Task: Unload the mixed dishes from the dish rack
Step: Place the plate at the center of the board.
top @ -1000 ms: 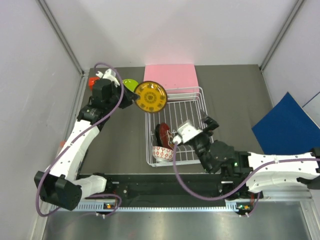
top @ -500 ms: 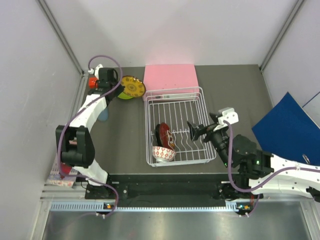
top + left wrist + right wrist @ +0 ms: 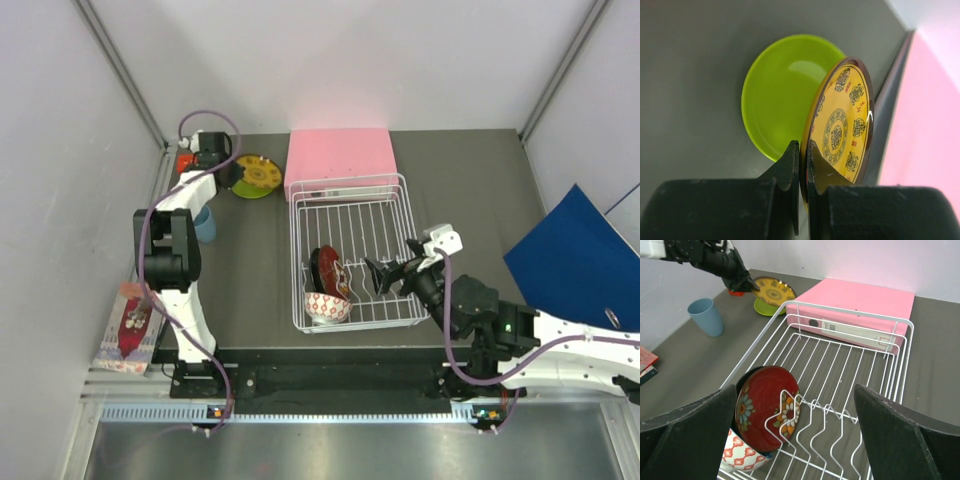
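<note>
The left gripper (image 3: 802, 150) is pinching the rim of the yellow-amber patterned plate (image 3: 840, 130), with both fingers pressed tight against the edge. That plate is tilting over the lime green plate (image 3: 780, 105), which is lying flat on the table (image 3: 470, 190) at about 10 o'clock from the dish rack (image 3: 350, 182). Whether the two plates are touching cannot be determined. The light blue cup (image 3: 706, 316) is standing upright on the table at 9 o'clock from the rack, well apart from both plates. The right gripper (image 3: 376, 278) is hovering over the rack's 4 o'clock side, its fingers spread wide and grasping nothing. Inside the rack, the black-and-red plate (image 3: 767, 407) is standing on edge among the prongs in the 7 o'clock corner. The small patterned bowl (image 3: 745, 457) is sitting just beside it at its 6 o'clock, apparently in contact. A pink box (image 3: 860, 297) is lying against the rack at 12 o'clock.
</note>
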